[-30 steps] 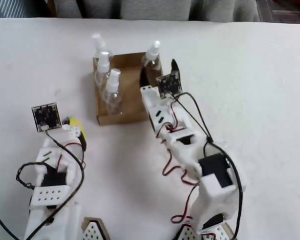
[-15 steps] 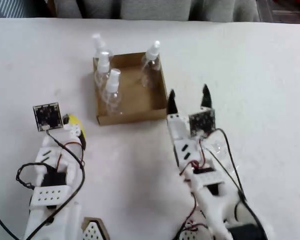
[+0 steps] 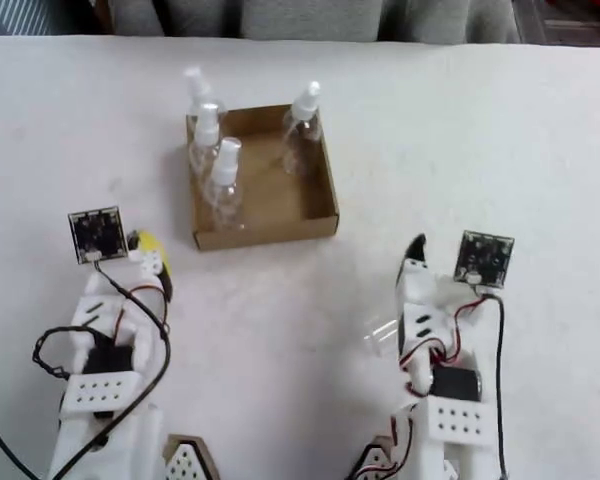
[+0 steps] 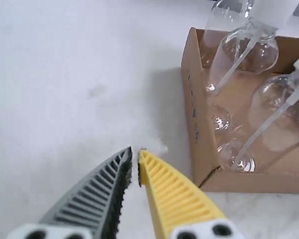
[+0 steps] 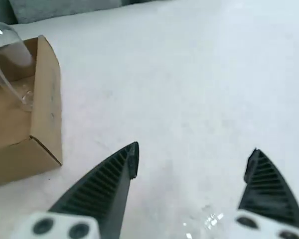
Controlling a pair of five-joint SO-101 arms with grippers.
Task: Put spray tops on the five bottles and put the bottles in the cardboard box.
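The box (image 3: 265, 232) sits on the white table (image 3: 480, 130), well ahead of both arms. Small dark print runs down its outer wall in the left wrist view, too small to read. The bottles carry no legible label.

Four clear bottles (image 3: 225, 190) stand upright at the box, each with a white spray top (image 3: 227, 148). Three line up along one side wall. Whether the rearmost of them stands inside the box or just behind its back wall, I cannot tell. The fourth bottle (image 3: 300, 140) stands in the far corner on the other side.

The high view gives the tops and the row as a whole. The left wrist view shows the thin tubes running down inside the bottles, and their round bases on the box floor. The right wrist view shows the box's near corner with the base of a bottle above it.

The left gripper (image 4: 134, 149), one gray finger and one yellow, is pinched nearly closed over bare table near the box, holding nothing. The right gripper (image 5: 194, 149) has black fingers spread wide above the table, also holding nothing.

A faint clear shape (image 3: 380, 330) lies beside the right arm. I cannot tell what it is.
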